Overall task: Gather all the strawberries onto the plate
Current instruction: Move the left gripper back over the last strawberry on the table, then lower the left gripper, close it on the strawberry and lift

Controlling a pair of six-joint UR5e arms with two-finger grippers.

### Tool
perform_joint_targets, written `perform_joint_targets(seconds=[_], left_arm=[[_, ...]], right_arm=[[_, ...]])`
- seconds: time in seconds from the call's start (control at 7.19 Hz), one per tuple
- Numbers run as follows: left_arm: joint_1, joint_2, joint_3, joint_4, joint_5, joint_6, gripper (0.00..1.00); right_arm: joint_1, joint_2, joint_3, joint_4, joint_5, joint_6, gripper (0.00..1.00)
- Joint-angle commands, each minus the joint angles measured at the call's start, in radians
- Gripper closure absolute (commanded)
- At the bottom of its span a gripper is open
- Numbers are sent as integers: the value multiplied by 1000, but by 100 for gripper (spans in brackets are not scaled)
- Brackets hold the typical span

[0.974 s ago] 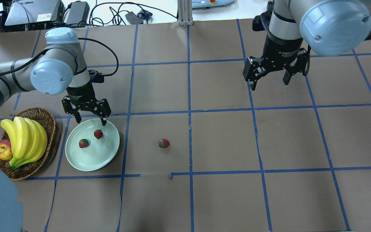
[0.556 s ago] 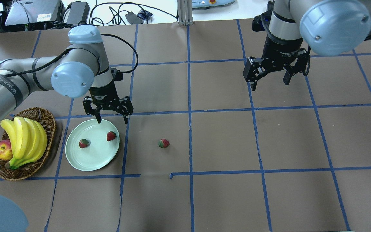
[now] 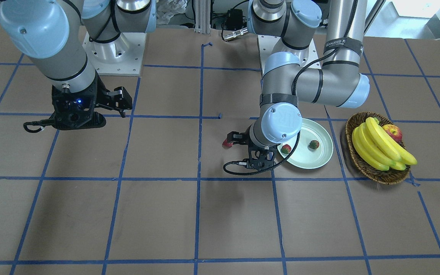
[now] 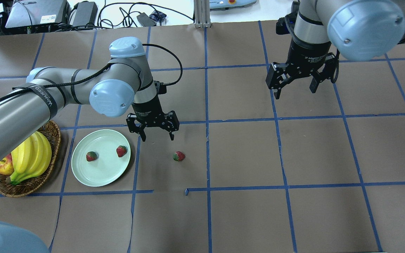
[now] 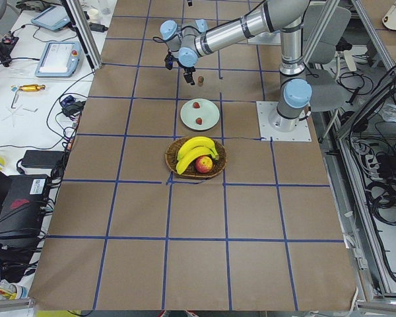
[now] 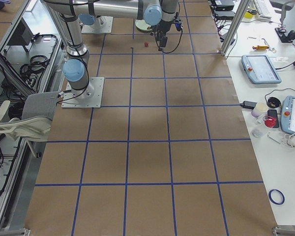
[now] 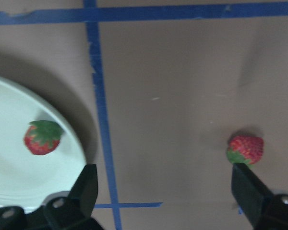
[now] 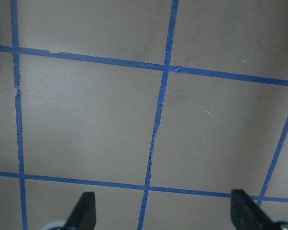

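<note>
Step in hand: fetching the third strawberry (image 4: 179,156); two strawberries (image 4: 91,156) already lie on the plate (image 4: 100,172).
Left gripper (image 4: 157,138) hangs empty, jaws wide apart, near that berry, which sits on bare paper. Next, likely: centre over it, descend, close.

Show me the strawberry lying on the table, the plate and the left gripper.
strawberry on the table (image 4: 179,156): overhead exterior view, on its red body.
plate (image 4: 98,174): overhead exterior view, on a bare part near its rim.
left gripper (image 4: 157,138): overhead exterior view, midway between its open fingertips.
</note>
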Motion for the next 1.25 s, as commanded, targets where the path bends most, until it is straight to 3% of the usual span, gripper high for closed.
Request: perform_joint_targets(seconds=[0.0, 0.42, 0.56, 0.83, 0.97, 1.11], left_arm=[[-48, -42, -4, 2, -23, 45, 0], [-91, -90, -17, 2, -36, 45, 3], [-105, -96, -30, 1, -34, 46, 14], [-107, -102, -37, 7, -31, 48, 23], [-107, -102, -37, 11, -28, 50, 42], [-107, -102, -36, 28, -28, 54, 68]], right_arm=[[-1, 0, 8, -3, 0, -7, 0], [-38, 0, 11, 5, 0, -38, 0], [-41, 0, 22, 0, 0, -44, 0], [-41, 0, 28, -3, 0, -44, 0], [-43, -1, 30, -3, -2, -44, 0], [-41, 0, 30, -2, 0, -44, 0]])
